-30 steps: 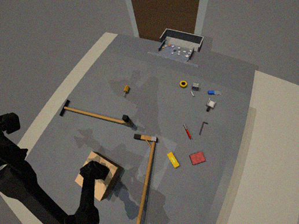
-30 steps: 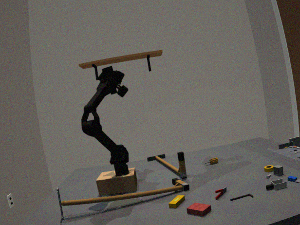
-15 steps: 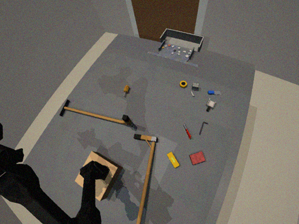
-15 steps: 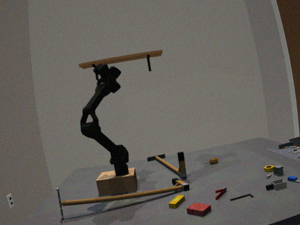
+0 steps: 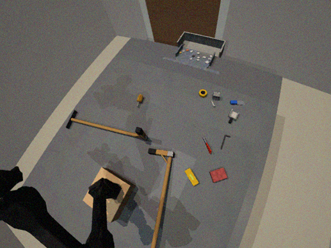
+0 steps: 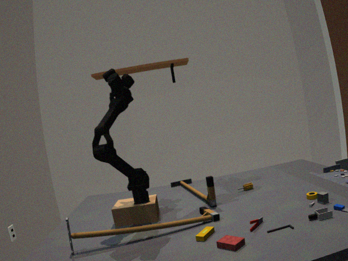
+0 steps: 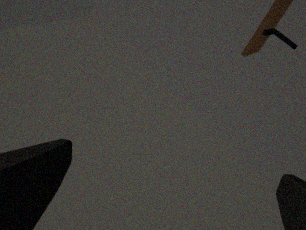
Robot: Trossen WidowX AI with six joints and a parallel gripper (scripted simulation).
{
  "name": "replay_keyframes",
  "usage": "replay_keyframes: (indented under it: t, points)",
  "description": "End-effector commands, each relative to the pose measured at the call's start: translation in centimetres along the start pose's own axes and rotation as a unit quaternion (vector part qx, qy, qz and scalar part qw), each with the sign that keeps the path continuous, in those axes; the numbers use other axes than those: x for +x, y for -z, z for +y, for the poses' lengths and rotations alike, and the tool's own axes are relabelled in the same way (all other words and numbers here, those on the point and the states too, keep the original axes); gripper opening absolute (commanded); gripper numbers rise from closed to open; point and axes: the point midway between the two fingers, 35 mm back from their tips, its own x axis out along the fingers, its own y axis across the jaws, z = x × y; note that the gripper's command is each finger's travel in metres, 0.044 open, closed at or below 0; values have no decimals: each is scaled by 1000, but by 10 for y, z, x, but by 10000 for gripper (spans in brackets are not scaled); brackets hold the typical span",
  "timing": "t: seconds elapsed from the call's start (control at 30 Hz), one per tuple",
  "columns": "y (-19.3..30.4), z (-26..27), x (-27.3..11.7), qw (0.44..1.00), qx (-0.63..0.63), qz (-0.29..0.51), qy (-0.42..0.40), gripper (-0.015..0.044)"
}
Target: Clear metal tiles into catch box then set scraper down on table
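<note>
Jaws: open, with black fingers standing wide apart and gripping nothing; raised well above the surface (image 5: 172, 116) (image 6: 254, 203).
Arm mount: wooden block (image 5: 120, 196) (image 6: 135, 214).
Long scraper: (image 5: 160, 208) (image 6: 141, 227) lying beside the mount, ungripped, with thin metal blade on edge at one end, block-like grip (image 5: 162, 152) (image 6: 209, 212) at the other.
Other long-handled tool: (image 5: 106, 126) (image 6: 195, 191) lying apart from the scraper, with wide black head and upright grip.
Boxes: yellow (image 5: 191, 177) (image 6: 205, 234) and red (image 5: 218, 175) (image 6: 230, 243), near each other.
Hand tools: red-handled pliers (image 5: 208, 147) (image 6: 255, 226) near a hex key (image 5: 223, 142) (image 6: 279, 229).
Tape roll: yellow (image 5: 200, 94) (image 6: 312, 198), lying flat.
Metal tiles: (image 5: 207, 62) (image 6: 343, 177) scattered on the bench plate (image 5: 194, 62), not cleared.
Catch box: (image 5: 200, 38) (image 6: 342, 162) at the plate's far end.
</note>
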Motion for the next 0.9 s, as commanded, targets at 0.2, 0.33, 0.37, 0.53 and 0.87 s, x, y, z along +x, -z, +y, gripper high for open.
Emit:
replay_keyframes:
  t: [0.2, 0.33, 0.37, 0.53, 0.87]
  points:
    - [25, 29, -8, 996, 48, 59, -44, 440]
    - [36, 39, -12, 992, 67, 86, -57, 440]
    - [39, 41, -13, 991, 71, 93, -59, 440]
    - [54, 53, -20, 985, 92, 127, -68, 440]
    - [84, 69, -35, 970, 127, 195, -68, 440]
